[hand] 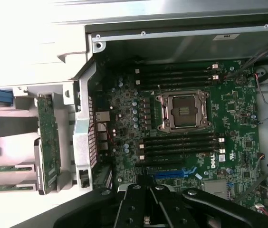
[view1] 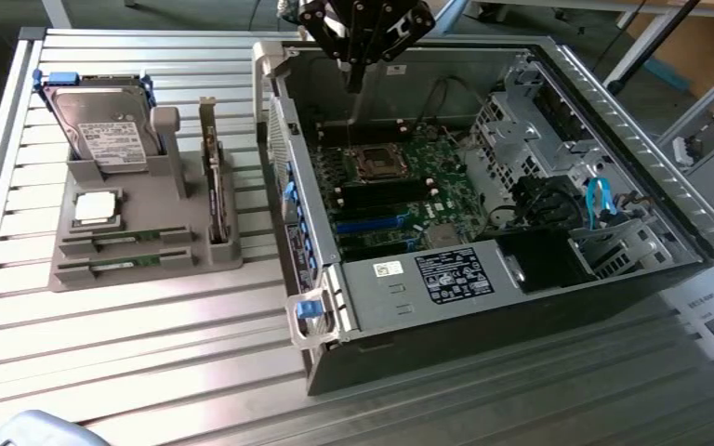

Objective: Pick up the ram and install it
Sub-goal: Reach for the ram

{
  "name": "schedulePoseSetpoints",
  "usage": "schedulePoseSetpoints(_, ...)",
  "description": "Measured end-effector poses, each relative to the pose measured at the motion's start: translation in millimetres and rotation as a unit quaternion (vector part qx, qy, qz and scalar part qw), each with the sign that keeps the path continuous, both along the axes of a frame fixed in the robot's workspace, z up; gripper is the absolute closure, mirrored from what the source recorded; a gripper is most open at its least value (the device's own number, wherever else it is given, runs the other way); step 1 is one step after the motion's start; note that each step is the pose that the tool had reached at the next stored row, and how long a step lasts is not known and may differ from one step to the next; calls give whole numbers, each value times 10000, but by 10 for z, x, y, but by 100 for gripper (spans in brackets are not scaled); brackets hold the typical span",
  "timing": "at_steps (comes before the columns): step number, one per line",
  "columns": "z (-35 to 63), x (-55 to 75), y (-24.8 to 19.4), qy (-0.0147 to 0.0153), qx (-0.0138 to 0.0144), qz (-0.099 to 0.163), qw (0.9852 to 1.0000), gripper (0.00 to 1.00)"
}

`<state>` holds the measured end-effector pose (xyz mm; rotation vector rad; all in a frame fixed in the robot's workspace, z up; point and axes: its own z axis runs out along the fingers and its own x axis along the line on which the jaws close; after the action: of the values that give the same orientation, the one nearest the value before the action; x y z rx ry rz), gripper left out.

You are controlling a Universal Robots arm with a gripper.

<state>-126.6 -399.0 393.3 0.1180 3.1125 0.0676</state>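
Observation:
Two ram sticks [view1: 123,243] [view1: 122,268], thin green boards, lie in slots at the front of a grey holder [view1: 146,255] on the exterior view's left. The wrist view catches their ends [hand: 1,167] [hand: 0,187]. My gripper [view1: 354,82] hangs above the far end of the open computer case [view1: 482,307], well apart from the holder. Its black fingers are shut with nothing between them [hand: 147,219]. Below it lies the green motherboard [hand: 234,118] with the CPU socket [hand: 184,110] and empty black memory slots [hand: 177,72] [hand: 179,145] on either side.
The holder also carries a hard drive [view1: 103,130], a square silver CPU chip [view1: 94,209] and an upright green expansion card [view1: 215,186]. Inside the case are a power supply [view1: 450,274], drive cages [view1: 519,130] and blue cables [view1: 599,200]. Everything stands on a slatted metal table [view1: 122,362].

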Motion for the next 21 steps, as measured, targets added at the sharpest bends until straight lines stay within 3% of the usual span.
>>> schedulePoseSetpoints(21,-1,-298,0,0,0,0,10000,90)
